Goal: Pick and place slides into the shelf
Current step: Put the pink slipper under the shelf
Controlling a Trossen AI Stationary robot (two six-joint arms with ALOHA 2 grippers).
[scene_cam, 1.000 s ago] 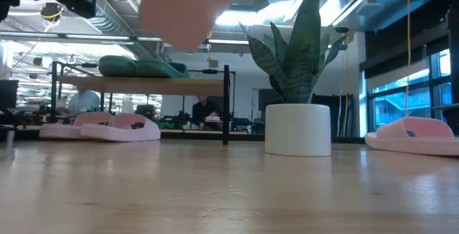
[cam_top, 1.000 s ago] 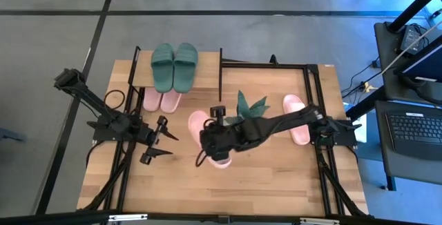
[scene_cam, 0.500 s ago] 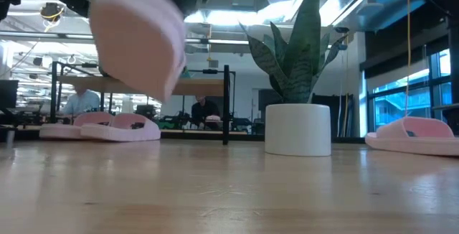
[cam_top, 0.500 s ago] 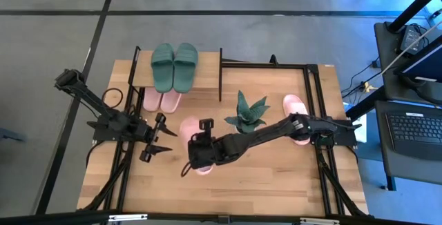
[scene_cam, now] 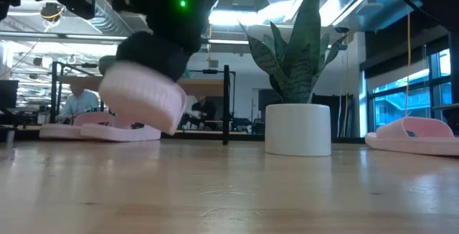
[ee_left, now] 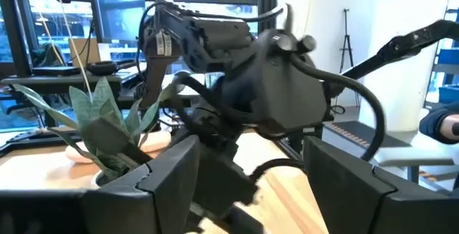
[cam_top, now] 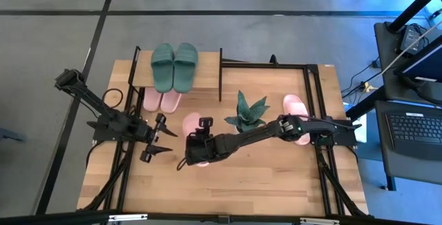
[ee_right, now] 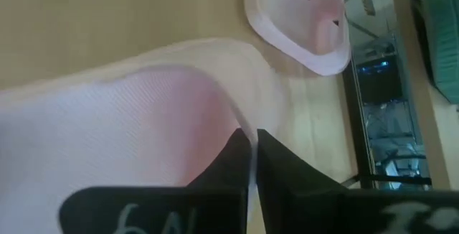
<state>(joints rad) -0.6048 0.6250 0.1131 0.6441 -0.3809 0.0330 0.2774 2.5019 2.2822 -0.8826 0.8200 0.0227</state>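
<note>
The right pincer [cam_top: 195, 149] is reaching across the middle of the tabletop [cam_top: 276, 183], clenched on a pink slide [cam_top: 191, 130] and holding it just above the wood; in the low view that slide [scene_cam: 143, 105] is hanging tilted, clear of the surface. In the right wrist view the fingertips [ee_right: 247, 169] are pinching the slide's thin edge [ee_right: 143, 119].

The left pincer [cam_top: 157, 142] is waiting just to the left of the held slide, its fingers spread wide and grasping nothing.

The shelf [cam_top: 207, 70] is standing at the far edge of the tabletop. A green pair [cam_top: 174, 66] is lying on its top board, and a pink pair [cam_top: 161, 99] is sitting on the level below, sticking out toward the arms. The right half of the shelf is standing open.

A potted plant [cam_top: 246, 112] is standing just behind the right arm, between the held slide and another pink slide [cam_top: 297, 127] that is lying near the right edge. The near half of the tabletop is lying bare.

No writing can be read clearly; a mark on the right pincer is blurred.
</note>
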